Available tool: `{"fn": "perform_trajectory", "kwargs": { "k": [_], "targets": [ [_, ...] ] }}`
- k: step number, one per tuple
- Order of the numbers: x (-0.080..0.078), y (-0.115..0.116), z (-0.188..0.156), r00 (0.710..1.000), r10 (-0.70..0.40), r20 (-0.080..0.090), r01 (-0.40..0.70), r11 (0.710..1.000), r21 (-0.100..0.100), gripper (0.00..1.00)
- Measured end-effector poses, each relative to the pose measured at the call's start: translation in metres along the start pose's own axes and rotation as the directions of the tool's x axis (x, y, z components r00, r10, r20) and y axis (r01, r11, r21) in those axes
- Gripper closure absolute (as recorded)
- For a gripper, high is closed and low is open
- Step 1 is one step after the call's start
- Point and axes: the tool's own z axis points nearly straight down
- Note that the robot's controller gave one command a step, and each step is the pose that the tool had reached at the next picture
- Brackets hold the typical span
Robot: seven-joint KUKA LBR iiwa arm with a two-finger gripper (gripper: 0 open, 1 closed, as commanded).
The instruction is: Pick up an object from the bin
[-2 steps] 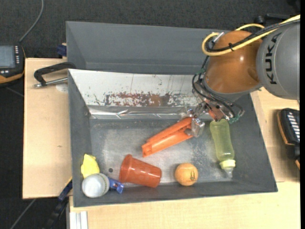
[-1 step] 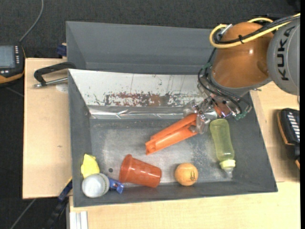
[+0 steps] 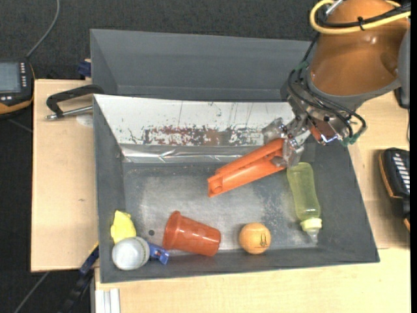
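1. We see the hand's two long orange fingers slanting across the middle of the grey metal bin (image 3: 107, 194), their upper right ends joined to the hand's (image 3: 288, 146) metal linkages.
2. Just right of those fingers lies a pale green bottle (image 3: 305, 197).
3. Below the fingers we find an orange ball (image 3: 254, 238) and a red plastic cup (image 3: 191, 235) on its side.

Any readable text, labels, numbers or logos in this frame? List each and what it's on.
No text reads clearly.
Bin's back wall: a row of reddish-brown marks, too blurred to read.
Orange ball: a small dark mark, too small to read.
Small screen device left of the bin: too small to read.
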Motion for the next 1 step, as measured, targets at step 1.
{"fn": "perform_trajectory", "kwargs": {
  "k": [1],
  "targets": [
    [-0.0055, -0.0082, -0.0695, 1.0, -0.016, 0.003, 0.016, 1.0, 0.001, 1.0]
  ]
}}
